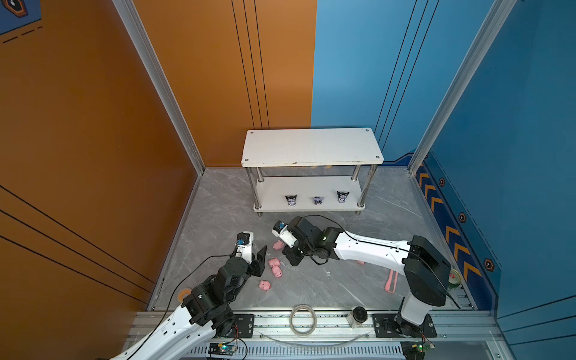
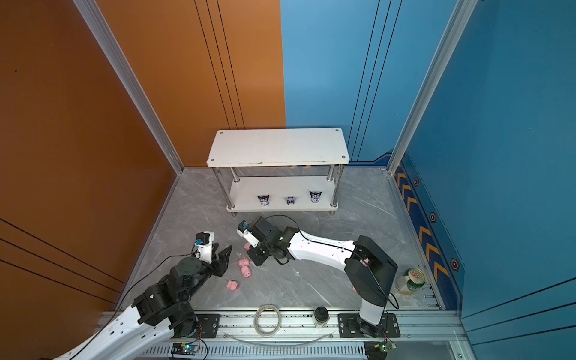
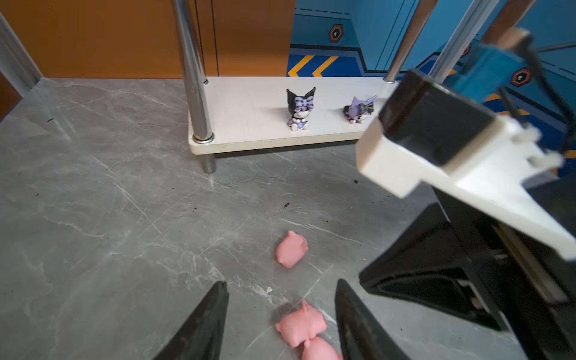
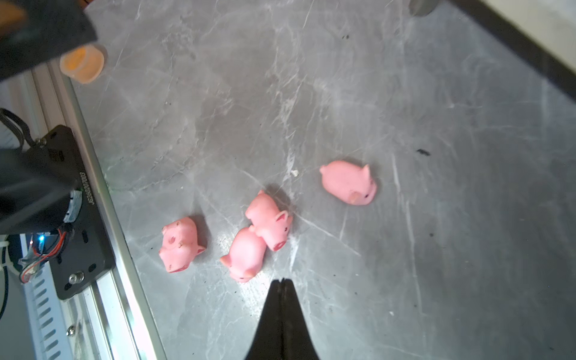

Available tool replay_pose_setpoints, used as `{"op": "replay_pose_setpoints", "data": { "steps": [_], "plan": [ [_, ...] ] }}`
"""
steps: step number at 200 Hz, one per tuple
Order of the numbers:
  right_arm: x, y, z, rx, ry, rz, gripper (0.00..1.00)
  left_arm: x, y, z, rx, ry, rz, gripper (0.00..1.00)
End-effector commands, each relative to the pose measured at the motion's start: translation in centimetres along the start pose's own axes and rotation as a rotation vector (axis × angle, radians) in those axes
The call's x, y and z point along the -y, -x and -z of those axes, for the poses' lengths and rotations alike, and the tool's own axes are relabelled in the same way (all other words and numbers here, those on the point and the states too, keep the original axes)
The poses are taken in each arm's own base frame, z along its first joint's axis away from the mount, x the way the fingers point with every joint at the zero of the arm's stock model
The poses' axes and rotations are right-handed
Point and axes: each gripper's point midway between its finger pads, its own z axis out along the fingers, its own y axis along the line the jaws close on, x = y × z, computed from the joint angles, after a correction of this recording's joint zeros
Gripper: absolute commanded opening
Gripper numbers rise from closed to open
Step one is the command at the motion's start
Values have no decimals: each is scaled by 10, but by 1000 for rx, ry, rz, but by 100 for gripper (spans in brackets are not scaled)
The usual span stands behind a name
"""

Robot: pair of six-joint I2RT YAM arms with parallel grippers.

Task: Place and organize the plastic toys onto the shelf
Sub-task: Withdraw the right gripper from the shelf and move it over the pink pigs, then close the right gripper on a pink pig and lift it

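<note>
The shelf stands at the back of the tabletop, against the wall where orange meets blue. Its top board is bare. On its lower board three figures stand in a row near the front edge, well apart from one another. Four pigs lie on the tabletop in front of the shelf, between the two arms. One pig lies alone, nearest the shelf and just beside the right arm's wrist. Two more touch each other, and the fourth lies alone, nearest the front rail. The left fingers stand partly open and grip nothing. In the left wrist view the touching pair lies in the gap between them, and I cannot tell whether either finger touches a pig. The right fingers are pressed together, tip to tip, with nothing between them. They point down at the tabletop just beside the touching pair. A pink strip lies flat near the right arm's base. A green can stands by the right wall.
</note>
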Motion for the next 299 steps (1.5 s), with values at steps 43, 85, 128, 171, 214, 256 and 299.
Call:
{"op": "replay_pose_setpoints", "data": {
  "steps": [43,85,128,171,214,256,299],
  "plan": [
    [33,-21,-24,-95,35,-57,29,-13,-25,-24,-87,24,130,60],
    [56,-35,-46,-191,-71,55,64,-23,-19,-32,-71,36,188,62],
    [62,-21,-65,-177,-78,101,64,-29,-19,-41,-86,34,222,63],
    [77,-8,-83,-165,-82,95,63,-32,-19,-51,-105,23,249,63],
    [73,7,-91,-135,-63,128,58,-34,-13,-54,-101,17,254,65],
    [63,16,-94,-103,-41,126,32,-32,-12,-60,-99,3,268,65],
    [54,20,-89,-91,-26,111,36,-27,-12,-67,-97,-28,289,65]
  ]
}}
